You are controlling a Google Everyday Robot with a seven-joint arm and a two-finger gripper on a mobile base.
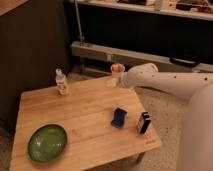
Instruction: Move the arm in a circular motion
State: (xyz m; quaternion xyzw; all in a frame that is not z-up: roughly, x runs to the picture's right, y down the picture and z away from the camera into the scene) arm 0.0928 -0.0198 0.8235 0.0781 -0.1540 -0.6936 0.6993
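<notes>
- Camera view looks down at an angle on a small wooden table (pixel 80 120) standing on a speckled floor, with a dark wall and a metal rail behind it.
- A thick, glossy white arm (pixel 165 82) reaches in from the right edge of the scene and stretches leftward over the far right corner of the table.
- Small dark holes run along the arm's side, and a rounded joint sits near its end.
- At the arm's end is the gripper (pixel 112 81), a pale cream tip hanging just above the table's far edge.
- Whether the gripper is open or closed cannot be told from this view.
- Just behind the gripper, near the table's far edge, is a small pale cup-like object with a reddish top (pixel 117 69); what it is cannot be made out.
- Well to the left of the gripper, a small clear bottle (pixel 61 82) stands upright near the table's far left corner.
- Below the gripper, nearer the camera, a blue object (pixel 118 117) lies on the wood.
- Just to the right of that, a slim dark object with a light edge (pixel 144 122) stands near the table's right side, beneath the arm's line.
- Farthest from the gripper, a round green bowl (pixel 47 143) rests at the table's near left corner.
- A broad white part of the robot (pixel 197 135) fills the lower right corner of the scene.
</notes>
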